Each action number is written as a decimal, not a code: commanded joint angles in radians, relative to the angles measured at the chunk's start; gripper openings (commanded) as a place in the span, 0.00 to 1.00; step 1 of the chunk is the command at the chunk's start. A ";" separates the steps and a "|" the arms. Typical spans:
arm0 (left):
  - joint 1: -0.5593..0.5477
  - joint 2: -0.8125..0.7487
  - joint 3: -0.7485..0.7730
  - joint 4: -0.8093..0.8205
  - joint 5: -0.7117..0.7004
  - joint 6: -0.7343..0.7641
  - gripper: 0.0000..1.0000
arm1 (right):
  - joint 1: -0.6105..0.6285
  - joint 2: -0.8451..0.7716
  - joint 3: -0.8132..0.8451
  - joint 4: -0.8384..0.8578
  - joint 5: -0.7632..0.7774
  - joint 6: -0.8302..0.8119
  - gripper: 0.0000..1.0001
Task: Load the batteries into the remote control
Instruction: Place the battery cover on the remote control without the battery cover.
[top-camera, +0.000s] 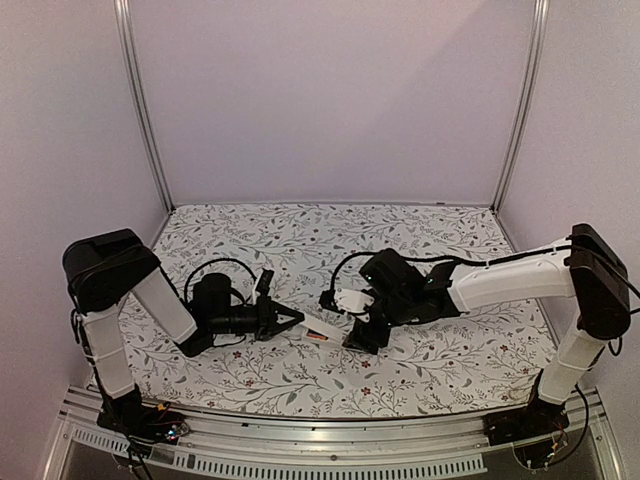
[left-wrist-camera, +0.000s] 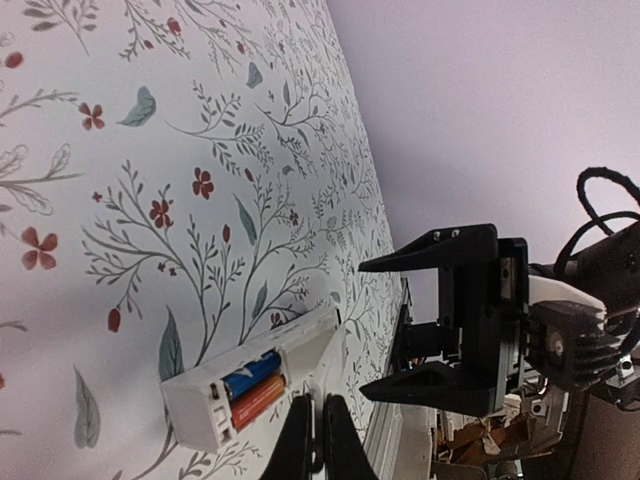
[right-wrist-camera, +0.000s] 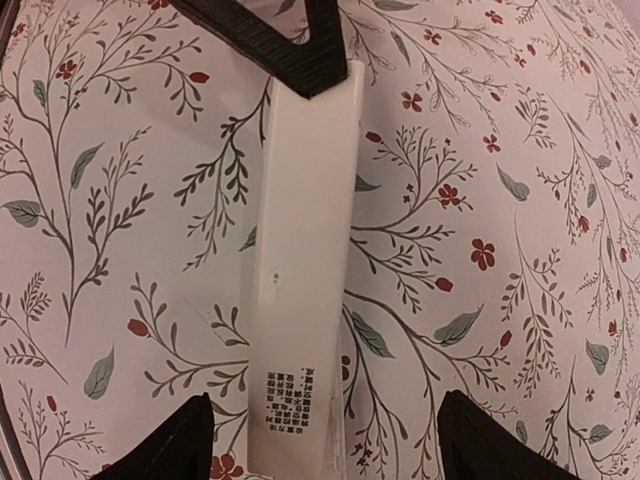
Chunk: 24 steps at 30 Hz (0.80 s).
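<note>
The white remote control (top-camera: 322, 333) is held up above the floral cloth, between both grippers. In the left wrist view its recess end (left-wrist-camera: 195, 400) is open, with the blue battery (left-wrist-camera: 252, 375) and the orange-red battery (left-wrist-camera: 258, 400) lying side by side inside. My left gripper (left-wrist-camera: 320, 440) is shut on a thin white plate (left-wrist-camera: 330, 365), seemingly the battery cover, held at that end. From the right wrist, the long white bar (right-wrist-camera: 300, 250) runs up to the left gripper's tips (right-wrist-camera: 295, 55). My right gripper (right-wrist-camera: 320, 445) is open and straddles the bar's near end without touching it.
The floral cloth (top-camera: 420, 360) covers the table. A metal rail (top-camera: 330, 440) runs along the near edge. Lilac walls and frame posts (top-camera: 145, 110) close in the back and sides. A cable loops behind the left wrist (top-camera: 215, 268).
</note>
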 joint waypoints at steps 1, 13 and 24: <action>0.016 0.020 -0.032 0.072 -0.062 -0.046 0.00 | 0.006 0.049 0.056 -0.079 -0.010 -0.002 0.77; 0.015 0.195 -0.068 0.348 -0.139 -0.222 0.00 | 0.004 0.144 0.167 -0.184 -0.048 -0.025 0.72; 0.004 0.192 -0.060 0.338 -0.115 -0.197 0.00 | -0.015 0.227 0.271 -0.258 -0.071 -0.059 0.65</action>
